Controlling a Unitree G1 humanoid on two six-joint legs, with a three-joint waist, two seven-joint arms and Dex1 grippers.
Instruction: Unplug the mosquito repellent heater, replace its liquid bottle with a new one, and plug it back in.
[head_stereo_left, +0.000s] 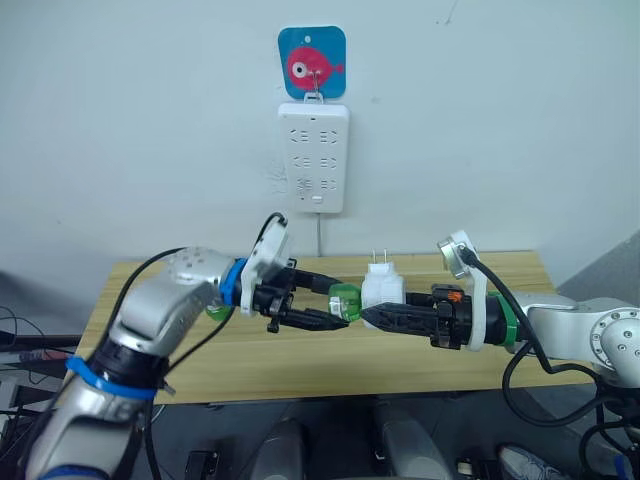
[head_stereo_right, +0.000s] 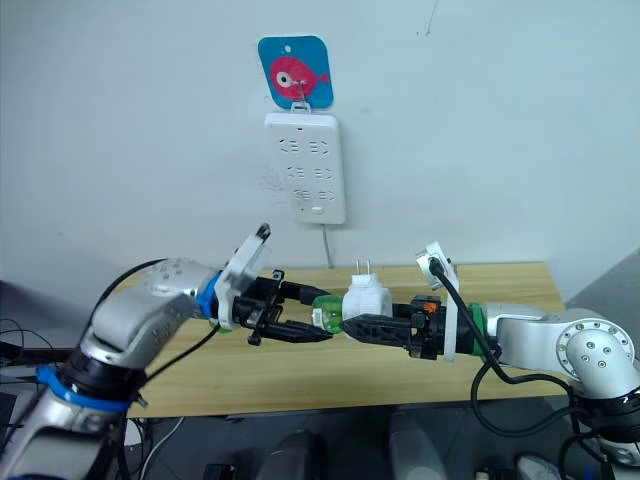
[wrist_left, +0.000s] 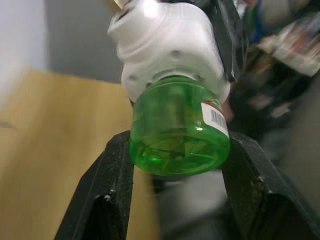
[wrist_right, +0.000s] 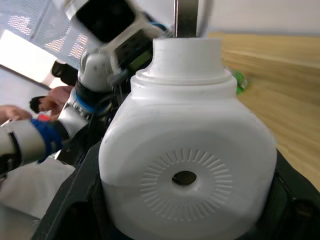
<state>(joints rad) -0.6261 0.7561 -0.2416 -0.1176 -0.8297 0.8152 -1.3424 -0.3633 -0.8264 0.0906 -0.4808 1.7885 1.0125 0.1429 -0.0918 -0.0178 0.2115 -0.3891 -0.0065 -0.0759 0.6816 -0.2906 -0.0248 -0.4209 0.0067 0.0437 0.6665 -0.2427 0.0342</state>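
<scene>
The right claw (head_stereo_left: 372, 316) clamps the mosquito repellent heater (head_stereo_left: 382, 288) above the surface (head_stereo_left: 300, 350) while the left claw (head_stereo_left: 338, 303) pinches its green bottle (head_stereo_left: 345, 300), which could slip free and drop if twisted loosely.

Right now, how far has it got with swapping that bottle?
Unplugging looks done: the heater is off the power strip, held in the right end effector above the table. In hand: the left end effector grips the green bottle, which sits in the heater. Left: removing it, fitting a new one, replugging.
</scene>
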